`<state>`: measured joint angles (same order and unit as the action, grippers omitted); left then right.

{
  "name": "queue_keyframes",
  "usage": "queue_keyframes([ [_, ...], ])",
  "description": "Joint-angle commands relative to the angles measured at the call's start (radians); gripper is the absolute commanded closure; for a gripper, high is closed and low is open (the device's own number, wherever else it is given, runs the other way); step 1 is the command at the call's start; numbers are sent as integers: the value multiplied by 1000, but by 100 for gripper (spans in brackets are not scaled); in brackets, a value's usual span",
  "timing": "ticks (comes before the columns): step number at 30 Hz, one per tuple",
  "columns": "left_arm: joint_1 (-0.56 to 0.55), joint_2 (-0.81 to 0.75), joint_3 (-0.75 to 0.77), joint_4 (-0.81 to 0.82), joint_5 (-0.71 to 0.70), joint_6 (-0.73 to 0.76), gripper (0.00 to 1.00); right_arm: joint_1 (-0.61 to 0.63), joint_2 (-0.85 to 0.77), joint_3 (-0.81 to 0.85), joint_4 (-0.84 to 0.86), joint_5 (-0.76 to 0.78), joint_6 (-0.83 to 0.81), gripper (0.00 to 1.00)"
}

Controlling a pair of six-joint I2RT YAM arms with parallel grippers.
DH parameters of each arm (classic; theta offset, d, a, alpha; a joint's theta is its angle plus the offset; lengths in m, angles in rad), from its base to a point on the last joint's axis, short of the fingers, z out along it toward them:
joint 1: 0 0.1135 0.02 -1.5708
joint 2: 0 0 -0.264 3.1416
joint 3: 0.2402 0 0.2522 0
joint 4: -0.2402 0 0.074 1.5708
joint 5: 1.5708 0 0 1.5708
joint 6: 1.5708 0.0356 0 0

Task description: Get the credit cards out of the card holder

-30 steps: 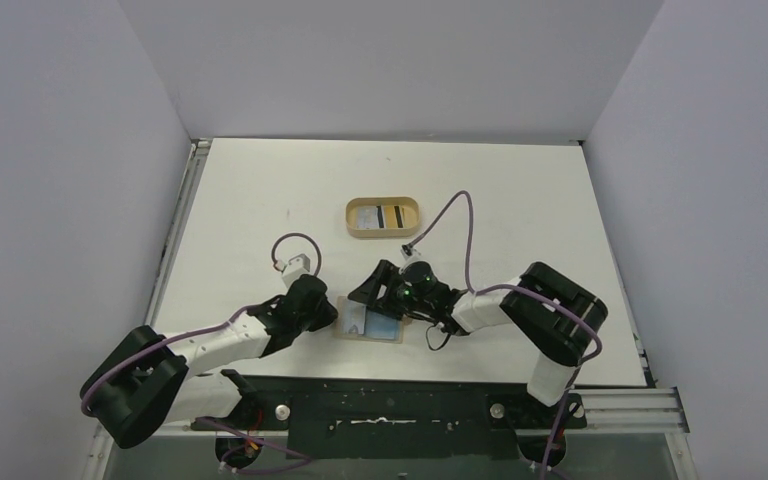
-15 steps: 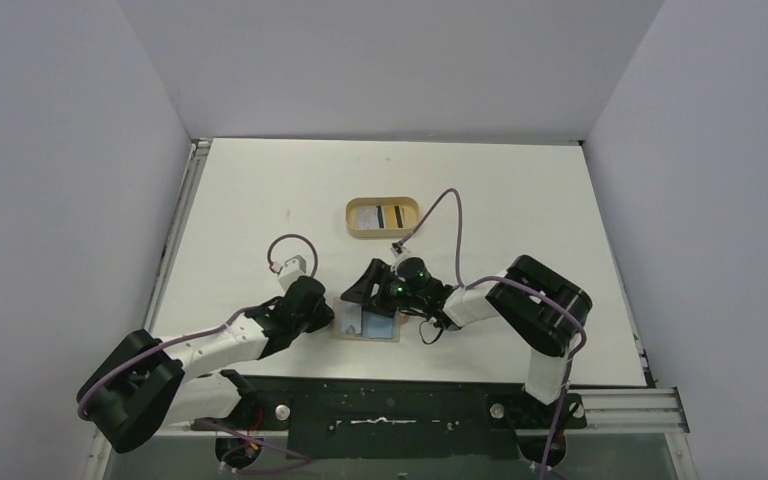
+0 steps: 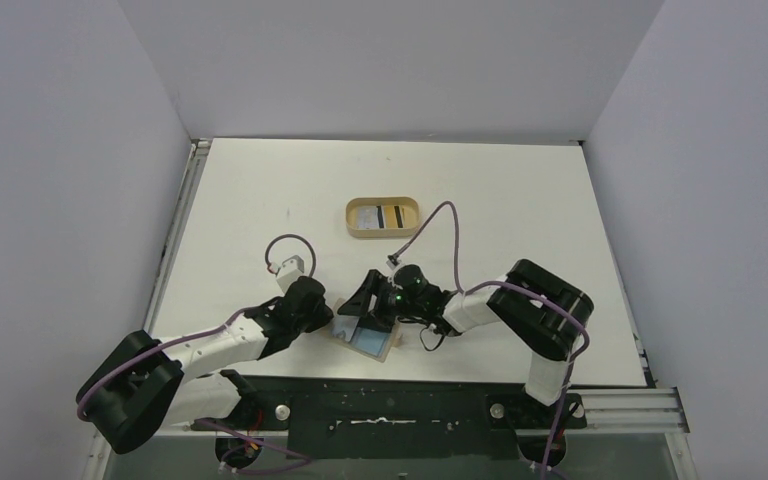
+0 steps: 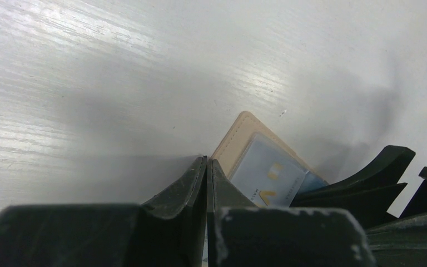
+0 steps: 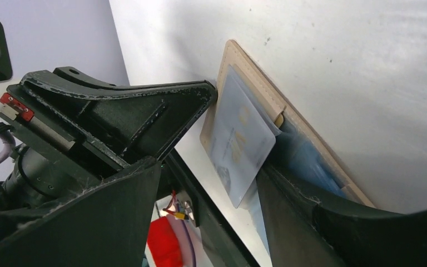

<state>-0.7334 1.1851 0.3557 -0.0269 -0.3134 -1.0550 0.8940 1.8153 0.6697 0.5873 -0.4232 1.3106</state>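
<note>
Left wrist cam is showing the holder (image 4: 238,133) lying flat on the table (image 4: 117,67) with the blue card (image 4: 267,172) sticking partway out of it. The left gripper (image 4: 206,162) is sitting with its fingers pressed together and the tips touching the holder's corner. I'm guessing it's pinning it down, but I'm not seeing anything actually between the fingers.

Comparing with a second ago from the top cam, the right gripper (image 5: 208,169) is sliding left, closer to the left one. The holder is no longer sitting square to the table edge and is now skewing round clockwise-ish. So the pull is dragging the whole wallet, not just the card.

Right wrist cam is showing the right fingers spread wide open with nothing clamped. The card is peeling up off the holder in the gap between them, and one finger is resting against the card's far end. I'm not making out the yellow card for sure, apart from maybe a sliver at the slot.

My read is the card is coming loose but not out yet. The pin is slipping a bit, so the holder could keep spinning. The tray (image 3: 352,215) is sitting well apart, further up the table.
</note>
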Motion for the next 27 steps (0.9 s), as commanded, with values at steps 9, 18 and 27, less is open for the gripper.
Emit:
queue_keyframes([
  [9,-14,-13,-3,-27,15,-30,100,56,-20,-89,126,167,176,32],
  [18,-21,-18,-4,-33,-1,-49,100,71,66,-37,278,202,200,32],
  [27,-27,-43,14,-53,-60,-94,100,52,87,84,266,126,170,33],
])
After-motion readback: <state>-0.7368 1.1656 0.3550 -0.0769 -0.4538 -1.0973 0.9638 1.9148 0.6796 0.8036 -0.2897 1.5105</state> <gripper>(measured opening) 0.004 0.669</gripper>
